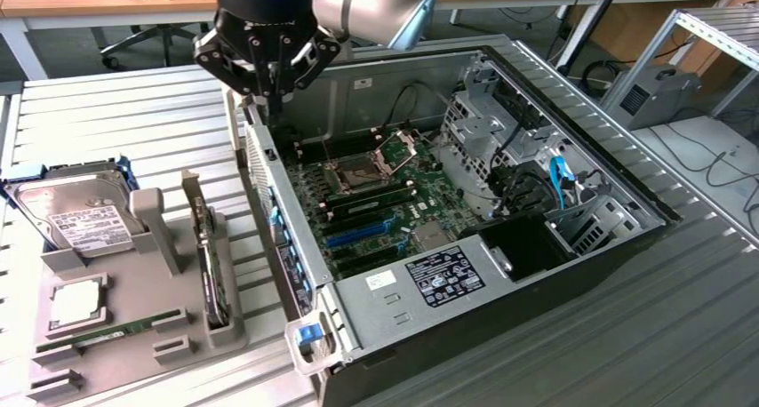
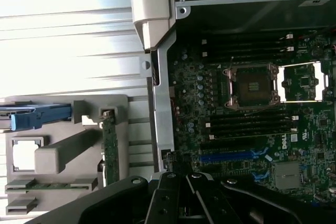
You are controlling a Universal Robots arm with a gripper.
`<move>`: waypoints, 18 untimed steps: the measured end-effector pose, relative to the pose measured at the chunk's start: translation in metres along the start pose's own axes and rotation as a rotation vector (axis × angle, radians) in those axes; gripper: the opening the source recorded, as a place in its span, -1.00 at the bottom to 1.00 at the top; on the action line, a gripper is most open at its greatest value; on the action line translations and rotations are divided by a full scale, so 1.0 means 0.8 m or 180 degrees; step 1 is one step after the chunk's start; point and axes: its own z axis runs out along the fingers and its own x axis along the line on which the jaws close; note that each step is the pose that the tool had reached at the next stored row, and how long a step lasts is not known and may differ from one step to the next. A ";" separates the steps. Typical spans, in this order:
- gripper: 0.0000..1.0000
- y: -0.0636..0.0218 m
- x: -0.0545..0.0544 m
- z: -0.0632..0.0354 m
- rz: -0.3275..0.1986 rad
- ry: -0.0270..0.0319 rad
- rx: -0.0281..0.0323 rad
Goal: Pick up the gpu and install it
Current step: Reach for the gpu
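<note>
The bench point(image 1: 119, 123) of ribbed metal carries an open computer case point(image 1: 617, 238) lying on its side, and just beside it, on the exterior view's left, a gray holder point(image 1: 133, 287). In the holder lie a hard drive point(image 1: 77, 225) with a white label in a blue-edged frame, a square processor chip point(image 1: 77, 300) and a narrow memory stick point(image 1: 124, 327). The gpu point(image 1: 213, 269) stands on edge in a slot along the holder's side nearest the case. In the wrist view it appears as a thin green strip point(image 2: 109, 145). The rear wall point(image 1: 270, 203) of the case rises between the holder and the motherboard point(image 1: 403, 194), so the card and the board are parted by this metal edge. On the board the CPU socket point(image 1: 355, 171) stands open with its bracket raised, and the blue expansion slot point(image 1: 355, 234) lies bare nearer the labelled power supply point(image 1: 442, 278). A drive cage point(image 1: 486, 131) and a blue cable point(image 1: 557, 180) crowd the case's far side. The end effector point(image 1: 267, 114) hangs over the far end of the rear wall, well apart from the gpu. Its fingers are clenched together with nothing between them. Whether they touch the wall's edge cannot be told. In the wrist view its black linkages point(image 2: 181, 182) point between the holder and the board.
</note>
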 end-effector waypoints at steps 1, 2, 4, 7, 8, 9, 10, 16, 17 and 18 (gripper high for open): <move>-0.79 0.000 0.001 0.000 0.0000 0.0000 0.0000; -0.79 0.000 0.001 0.000 0.0000 0.0000 0.0000; -0.79 0.000 0.002 0.000 0.0000 0.0000 0.0000; -0.79 0.000 0.003 0.000 0.0000 0.0000 0.0000; -0.79 0.000 0.004 0.000 0.0000 0.0000 0.0000; -0.79 0.000 0.004 0.000 0.0000 0.0000 0.0000; -0.79 0.000 0.005 0.000 0.0000 0.0000 0.0000; -0.79 -0.001 0.007 0.000 0.0000 0.0000 0.0000; -0.79 -0.001 0.008 0.000 0.0000 0.0000 0.0000; -0.79 -0.001 0.008 0.000 0.0000 0.0000 0.0000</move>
